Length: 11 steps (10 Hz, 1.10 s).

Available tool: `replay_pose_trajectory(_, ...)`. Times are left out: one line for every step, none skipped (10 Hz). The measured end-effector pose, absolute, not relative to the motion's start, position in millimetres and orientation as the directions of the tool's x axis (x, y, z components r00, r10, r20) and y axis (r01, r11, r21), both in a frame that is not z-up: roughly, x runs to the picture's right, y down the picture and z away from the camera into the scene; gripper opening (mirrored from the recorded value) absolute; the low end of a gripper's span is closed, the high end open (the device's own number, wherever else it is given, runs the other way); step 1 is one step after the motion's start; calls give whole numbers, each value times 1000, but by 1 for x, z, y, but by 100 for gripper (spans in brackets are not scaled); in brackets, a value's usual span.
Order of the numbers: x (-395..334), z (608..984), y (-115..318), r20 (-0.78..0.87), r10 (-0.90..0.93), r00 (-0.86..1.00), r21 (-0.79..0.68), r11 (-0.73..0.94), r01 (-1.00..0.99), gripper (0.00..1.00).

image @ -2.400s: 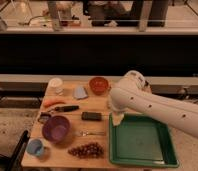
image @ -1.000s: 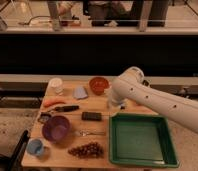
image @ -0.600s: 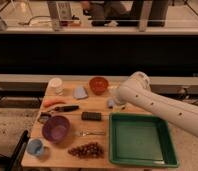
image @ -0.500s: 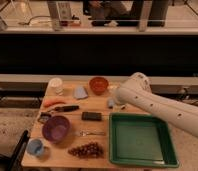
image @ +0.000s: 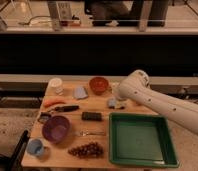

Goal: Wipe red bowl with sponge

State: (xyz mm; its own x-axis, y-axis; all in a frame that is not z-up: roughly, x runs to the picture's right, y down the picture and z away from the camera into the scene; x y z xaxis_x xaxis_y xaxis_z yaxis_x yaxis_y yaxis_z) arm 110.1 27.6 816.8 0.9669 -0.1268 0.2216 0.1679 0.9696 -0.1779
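Camera view gives me the red bowl [image: 98,85] at the far edge of the wooden table [image: 104,111], a plain round orange-red dish sitting upright, smaller than the purple bowl [image: 56,129] nearer to me on the left. The sponge [image: 112,104] is a small blue block lying on the table in front of the red bowl and a little to its right, apart from the bowl and just off the far left corner of the green tray [image: 139,139]. My white arm [image: 162,106] comes in from the right, over the tray's far corner, and its rounded end hangs just above the sponge. The gripper [image: 117,99] is tucked under that end, right at the sponge, and the arm's bulk hides most of it, but it is wide open and not clamped on anything. To the left of the red bowl lie a pale grey-blue flat piece [image: 80,92] and, further left, a white cup [image: 56,86]. An orange carrot [image: 53,102] and a dark-handled knife [image: 67,108] sit below those. A dark block [image: 91,116] rests near the middle of the table, with a fork [image: 91,133] and a bunch of grapes [image: 87,149] closer to me. A light-blue cup [image: 35,147] stands at the near left corner.
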Motion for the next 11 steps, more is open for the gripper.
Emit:
replay_pose_trajectory(116, 826, 25, 222, -98, 970, -191, 971, 142, 80)
replay_pose_trajectory(116, 828, 25, 223, -91, 971, -195, 971, 135, 80)
replay_pose_trajectory(121, 841, 27, 225, -52, 973, -215, 971, 101, 80)
replay_pose_trajectory(121, 847, 25, 222, -37, 974, -226, 970, 89, 80)
replay_pose_trajectory(119, 851, 21, 219, -35, 975, -232, 969, 87, 80)
replay_pose_trajectory(115, 858, 18, 214, -39, 976, -242, 966, 92, 80)
replay_pose_trajectory(113, 865, 20, 205, -43, 978, -257, 961, 97, 80)
replay_pose_trajectory(114, 870, 21, 194, -40, 980, -272, 958, 93, 80)
replay_pose_trajectory(115, 876, 25, 185, -35, 982, -289, 953, 88, 80)
replay_pose_trajectory(116, 884, 29, 175, -20, 984, -318, 945, 76, 80)
replay_pose_trajectory(120, 889, 35, 167, -1, 986, -344, 937, 59, 80)
